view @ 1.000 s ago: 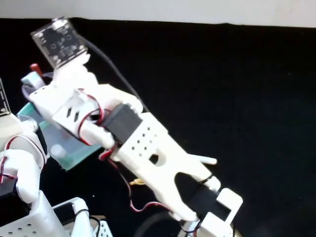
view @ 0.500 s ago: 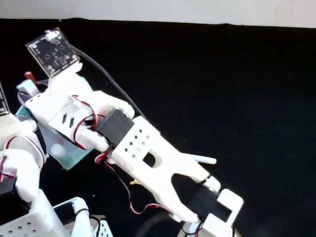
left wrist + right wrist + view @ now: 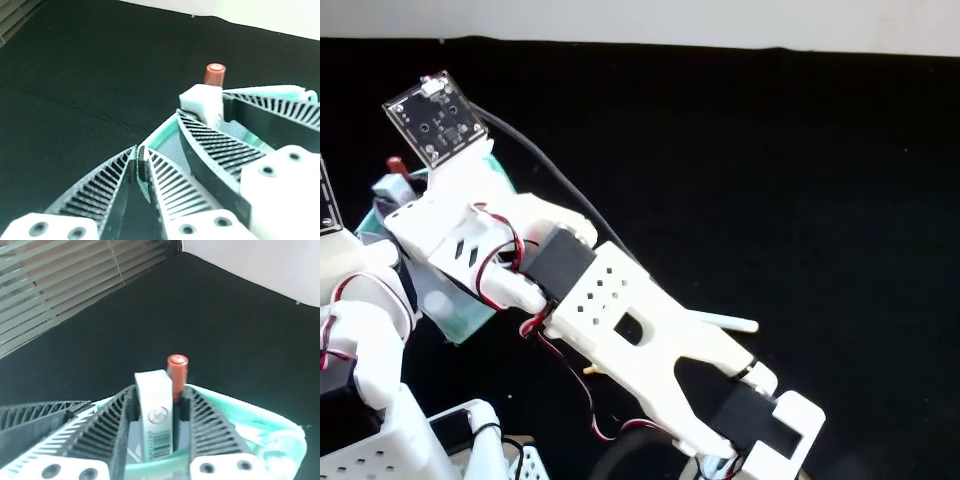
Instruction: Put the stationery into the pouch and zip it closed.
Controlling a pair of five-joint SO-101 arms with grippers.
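The pouch [image 3: 460, 320], mint green, lies at the near left of the black desk [image 3: 770, 180] in the high view. Most of it is hidden beneath the right arm [image 3: 620, 310], which stretches across from the lower right. Past the arm's wrist, a white block [image 3: 390, 186], seemingly an eraser, and a red-capped pen [image 3: 395, 162] poke out above the pouch's far end. The left arm [image 3: 360, 340] stands at the lower left, cut off by the frame edge. The count is one pouch, at least four pieces of stationery and two arms.

From the left wrist, the left claw [image 3: 139, 150] has its two ribbed fingers pressed together on the pouch's green rim, pinching it. Just beyond, the right claw [image 3: 206, 107] grips the white block, with the pen's red cap rising behind it. The pouch's body lies between the two claws, much of it covered by their fingers.

From the right wrist, the right claw is clamped on the white block, which stands upright between its fingers with a barcode facing the camera. The pen sits just behind the block, touching it, and its shaft is hidden. The pouch's open green rim curves around and below the fingers. The left claw's dark fingers lie alongside, partly cut off.
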